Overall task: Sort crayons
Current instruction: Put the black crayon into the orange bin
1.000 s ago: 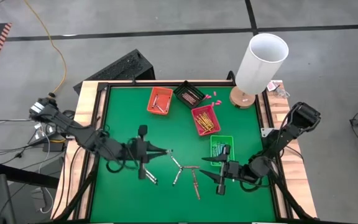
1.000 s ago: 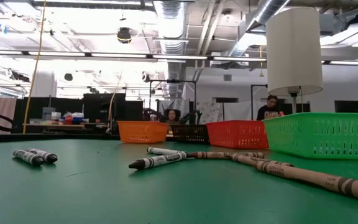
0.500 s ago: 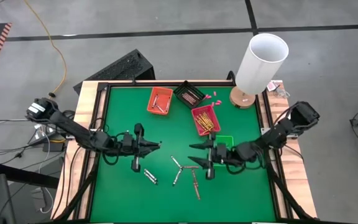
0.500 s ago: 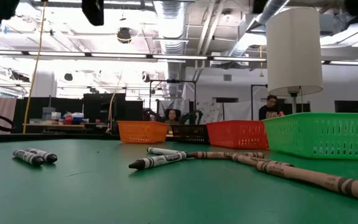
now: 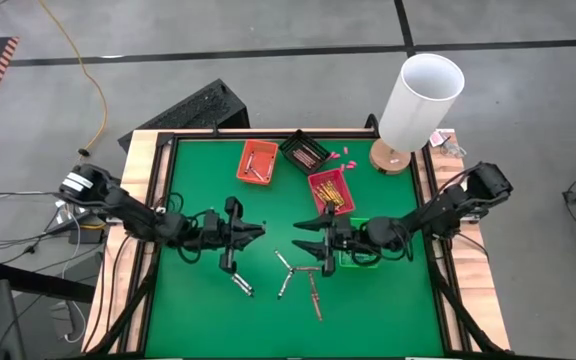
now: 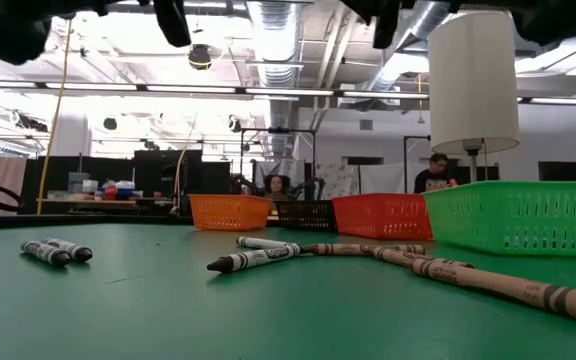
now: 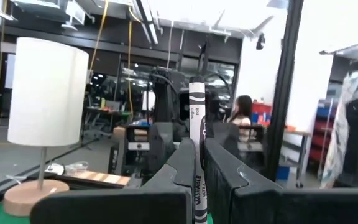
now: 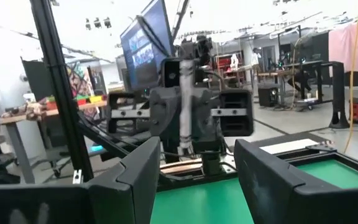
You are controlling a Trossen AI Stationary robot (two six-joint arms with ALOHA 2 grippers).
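Note:
My left gripper [image 5: 258, 232] hovers over the mat's left middle, pointing toward the table's right, shut on a grey crayon [image 7: 196, 118]. That crayon also shows in the right wrist view [image 8: 184, 112]. My right gripper [image 5: 304, 236] faces it from the right, a short gap away, open [image 8: 197, 186] with nothing between its fingers. Several loose crayons [image 5: 285, 270] lie flat on the green mat [image 5: 188, 300] just nearer than both grippers; the low view shows them too [image 6: 253, 260]. More crayons fill the orange tray [image 5: 256, 160], the dark tray [image 5: 304, 152] and the red tray [image 5: 330, 192]. My left gripper pinches the grey crayon's lower half [image 7: 199, 177] between its two fingers. The fingers come about level from the table's left and lie across the crayon. The crayon stands upright in the hold, its longer part sticking up above the fingers, lifted clear of the mat.
A green tray [image 5: 358, 228] sits under my right arm. A white-shaded lamp [image 5: 420, 95] stands at the far right corner, with tiny pink bits [image 5: 338, 155] beside it. Two dark crayons [image 6: 56, 252] lie together at the near left. A wooden rim [image 5: 148, 170] frames the mat.
My right gripper has swung from the near right toward the table's left and far side, and now faces my left gripper, still open. My left gripper has sunk a little and tipped up from pointing downward to about level, keeping the crayon.

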